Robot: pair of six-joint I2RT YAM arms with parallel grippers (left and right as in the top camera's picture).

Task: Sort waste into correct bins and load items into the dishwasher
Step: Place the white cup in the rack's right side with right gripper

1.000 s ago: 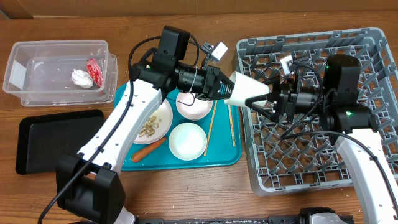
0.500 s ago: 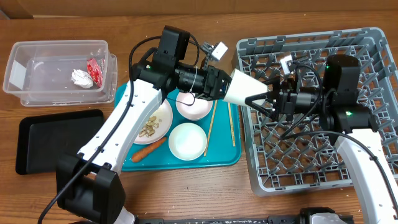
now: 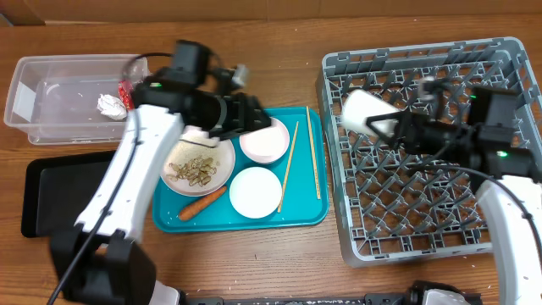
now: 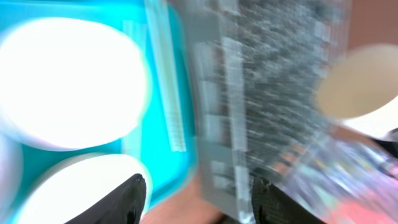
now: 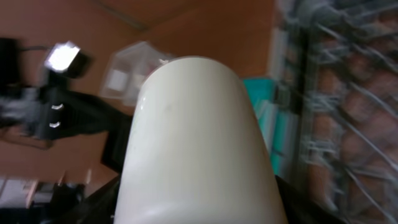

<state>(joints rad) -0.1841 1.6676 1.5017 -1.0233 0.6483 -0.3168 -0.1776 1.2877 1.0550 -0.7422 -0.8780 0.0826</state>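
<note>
A small white cup [image 3: 364,113] lies sideways between the fingers of my right gripper [image 3: 381,123], above the left side of the grey dishwasher rack [image 3: 423,212]. In the right wrist view the cup [image 5: 196,143] fills the span between the fingers, and the right gripper [image 5: 196,199] is shut on it. My left gripper [image 3: 258,117] hovers open and empty over the upper bowl [image 3: 264,140]; in the left wrist view the left gripper [image 4: 198,193] has nothing in it. The plate [image 3: 224,174] carries food scraps [image 3: 193,168].
The teal tray [image 3: 296,216] also holds a second bowl [image 3: 255,191], a carrot [image 3: 201,203] and two chopsticks [image 3: 288,165]. The clear tub [image 3: 51,76] at far left contains a tissue [image 3: 109,104] and a red wrapper [image 3: 127,91]. The black tray [image 3: 76,191] lies below it.
The left gripper opened, let go of the cup and drew back left over the tray. The right gripper closed on the cup and carried it right, over the rack.
</note>
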